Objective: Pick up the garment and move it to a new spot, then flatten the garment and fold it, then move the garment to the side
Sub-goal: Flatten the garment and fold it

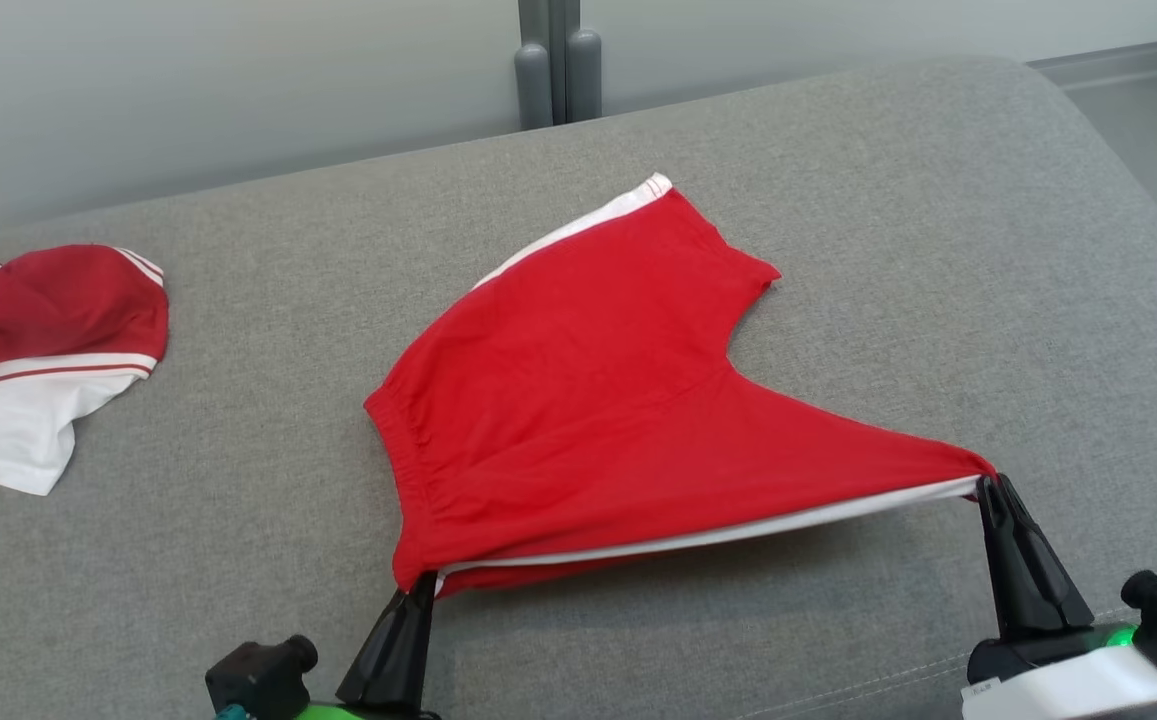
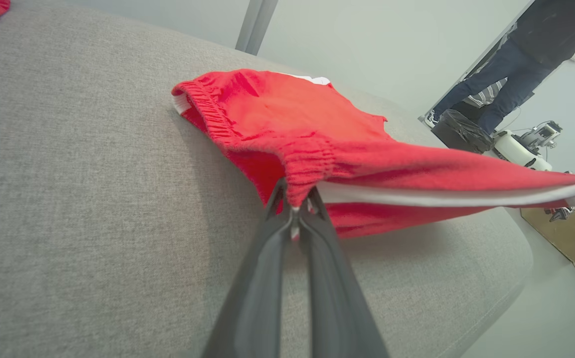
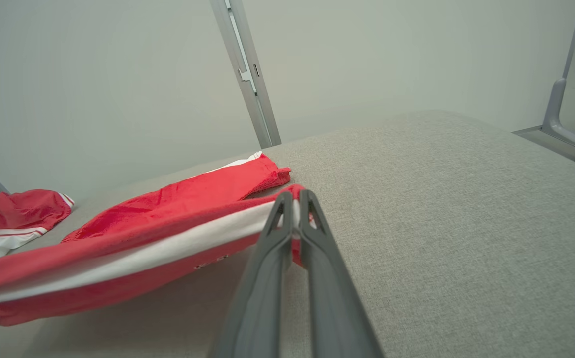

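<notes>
The garment [image 1: 588,380] is a pair of red shorts with a white side stripe, spread across the grey cushion. Its near edge is lifted and pulled taut between my two grippers. My left gripper [image 1: 426,582] is shut on the waistband corner at the lower left; the left wrist view shows the garment [image 2: 317,134] pinched at that gripper [image 2: 294,199]. My right gripper [image 1: 988,482] is shut on the leg hem corner at the lower right, and the right wrist view shows the garment [image 3: 158,228] clamped in it [image 3: 294,199]. The far leg still lies on the cushion.
A second red and white garment [image 1: 38,350] lies crumpled at the cushion's far left. The grey cushion [image 1: 938,250] rounds off at the right. A person's legs [image 2: 511,64] stand beside equipment in the left wrist view.
</notes>
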Tool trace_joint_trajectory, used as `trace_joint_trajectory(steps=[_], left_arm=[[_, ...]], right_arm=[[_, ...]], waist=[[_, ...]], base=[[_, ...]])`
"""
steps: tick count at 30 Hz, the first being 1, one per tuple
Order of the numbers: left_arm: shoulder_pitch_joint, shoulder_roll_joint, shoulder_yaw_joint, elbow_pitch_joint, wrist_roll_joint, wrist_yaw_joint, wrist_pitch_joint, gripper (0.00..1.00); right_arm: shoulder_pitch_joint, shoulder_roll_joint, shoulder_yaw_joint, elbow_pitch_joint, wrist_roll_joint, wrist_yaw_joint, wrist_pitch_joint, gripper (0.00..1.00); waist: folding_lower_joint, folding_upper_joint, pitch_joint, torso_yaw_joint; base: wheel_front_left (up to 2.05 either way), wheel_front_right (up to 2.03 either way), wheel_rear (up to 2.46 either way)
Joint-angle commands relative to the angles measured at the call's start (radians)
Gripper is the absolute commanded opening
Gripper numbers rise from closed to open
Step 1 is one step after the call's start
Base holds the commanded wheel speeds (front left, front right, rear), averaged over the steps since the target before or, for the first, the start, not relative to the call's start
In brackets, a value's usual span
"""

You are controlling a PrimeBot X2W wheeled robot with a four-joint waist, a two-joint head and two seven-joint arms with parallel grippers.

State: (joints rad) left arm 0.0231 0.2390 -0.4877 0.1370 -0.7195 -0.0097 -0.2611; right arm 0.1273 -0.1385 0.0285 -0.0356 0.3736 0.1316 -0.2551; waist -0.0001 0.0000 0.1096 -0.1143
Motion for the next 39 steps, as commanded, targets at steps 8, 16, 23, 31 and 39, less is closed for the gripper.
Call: trace_joint_trajectory(steps=[8, 16, 23, 31, 39], left_arm=[[0.125, 0.033, 0.006, -0.132, -0.010, 0.050, 0.011, 0.00], [0.084, 0.016, -0.007, -0.147, -0.024, 0.047, 0.037, 0.00], [0.018, -0.014, -0.012, -0.094, -0.058, 0.024, 0.064, 0.00], [-0.089, -0.091, -0.006, 0.024, -0.109, 0.010, 0.081, 0.00], [-0.265, -0.157, 0.017, 0.180, -0.167, 0.015, 0.097, 0.00]], right_arm=[[0.142, -0.012, -0.017, -0.161, -0.023, -0.002, 0.068, 0.00], [0.113, -0.001, -0.024, -0.183, -0.021, -0.002, 0.101, 0.00], [0.052, -0.011, -0.047, -0.097, -0.006, -0.002, 0.086, 0.00], [-0.109, -0.060, -0.044, 0.041, 0.004, -0.002, 0.091, 0.00], [-0.377, -0.128, 0.017, 0.252, 0.021, -0.002, 0.093, 0.00]], waist=[[0.0001, 0.0000, -0.025, -0.024], [0.0001, 0.0000, -0.016, -0.011], [0.0001, 0.0000, -0.025, 0.026], [0.0001, 0.0000, -0.023, 0.071], [0.0001, 0.0000, 0.050, 0.136]], base=[[0.00, 0.00, 0.00], [0.00, 0.00, 0.00], [0.00, 0.00, 0.00], [0.00, 0.00, 0.00], [0.00, 0.00, 0.00]])
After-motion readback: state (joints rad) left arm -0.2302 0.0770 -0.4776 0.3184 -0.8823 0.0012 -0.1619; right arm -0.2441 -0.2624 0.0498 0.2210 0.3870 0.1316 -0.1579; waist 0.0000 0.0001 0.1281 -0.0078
